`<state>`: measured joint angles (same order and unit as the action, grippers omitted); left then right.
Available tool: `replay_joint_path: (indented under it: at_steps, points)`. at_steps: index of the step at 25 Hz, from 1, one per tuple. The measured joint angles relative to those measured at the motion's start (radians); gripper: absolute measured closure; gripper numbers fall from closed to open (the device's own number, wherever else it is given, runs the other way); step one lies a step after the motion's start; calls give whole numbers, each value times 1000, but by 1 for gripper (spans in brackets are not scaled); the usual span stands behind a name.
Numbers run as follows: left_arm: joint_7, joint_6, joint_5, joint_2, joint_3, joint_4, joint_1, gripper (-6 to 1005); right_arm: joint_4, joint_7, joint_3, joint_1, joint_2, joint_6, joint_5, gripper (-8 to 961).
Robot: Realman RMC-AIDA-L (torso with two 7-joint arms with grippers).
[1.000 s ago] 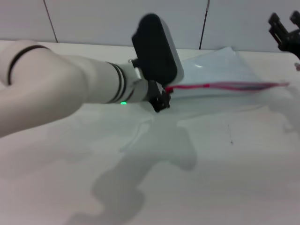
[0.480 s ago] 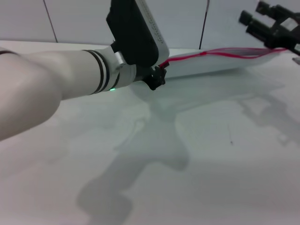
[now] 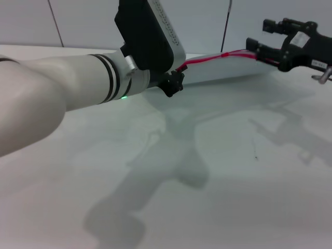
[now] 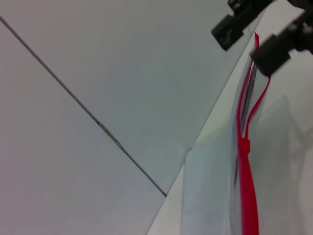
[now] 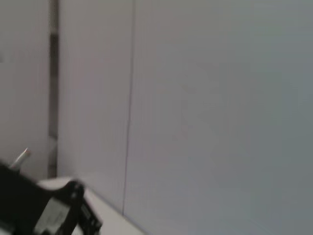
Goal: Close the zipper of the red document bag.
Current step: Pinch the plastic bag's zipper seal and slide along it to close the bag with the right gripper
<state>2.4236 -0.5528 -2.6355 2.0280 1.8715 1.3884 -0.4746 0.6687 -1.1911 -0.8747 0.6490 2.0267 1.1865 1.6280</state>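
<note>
While both of my arms are raised off the white table, the red document bag hangs stretched between them across the upper middle of the head view, a pale translucent pouch with its zipper edge lifted and its lower part still resting on the surface. Its long axis runs nearly level from left of centre to the upper right, with the zipper as a thin red line along its top edge. My left gripper, at centre left under the bulky black wrist housing, is clamped on the bag's left end where the red strip begins. My right gripper, in the upper right corner, reaches in from the right with its two dark fingers set around the red strip at the other end; they are open, not closed on it. In the left wrist view the strip reads as one solid red band low in the frame up to a small red slider, then splits into two separated lines running toward the right gripper's fingertips. So I judge the open stretch lies on the right gripper's side, and the slider sits nearer my right gripper than my left.
</note>
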Motion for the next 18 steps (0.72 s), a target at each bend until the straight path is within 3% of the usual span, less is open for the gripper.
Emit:
replay_joint_path:
  at_steps: [8,18]
  points:
    - [0,1,0,0,0,1,0,942,134,0,-146,-12,6,-80,56,337]
    - [0,0,0,-2,-11,1,-1,942,341,-48,-491,-81,7,-342,67,343]
